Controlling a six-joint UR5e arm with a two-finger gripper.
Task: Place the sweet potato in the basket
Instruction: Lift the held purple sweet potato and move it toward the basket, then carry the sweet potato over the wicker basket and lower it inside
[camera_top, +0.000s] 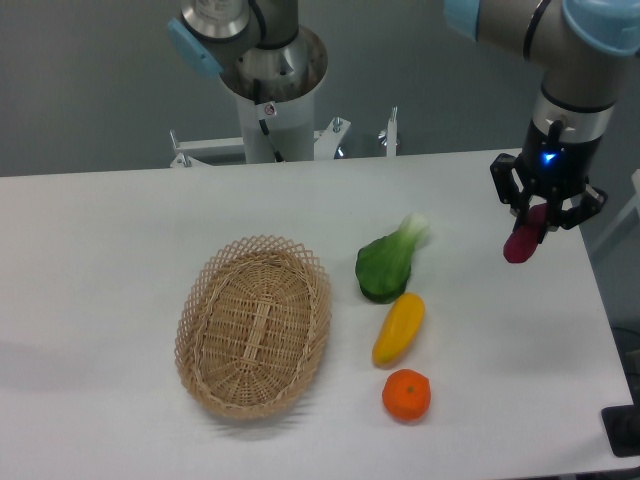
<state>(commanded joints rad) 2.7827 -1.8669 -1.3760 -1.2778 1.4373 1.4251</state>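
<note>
While our pincer grips the sweet potato by its upper end, far right of the basket, we judge it light, firm, smooth.

The gripper hung above the right side of the white desk, its fingers closed on the sweet potato, which pointed down and clear of the surface. The basket lay well apart on the left. Between them sat a green leafy vegetable, a yellow vegetable just below it, and an orange nearest the front edge.
</note>
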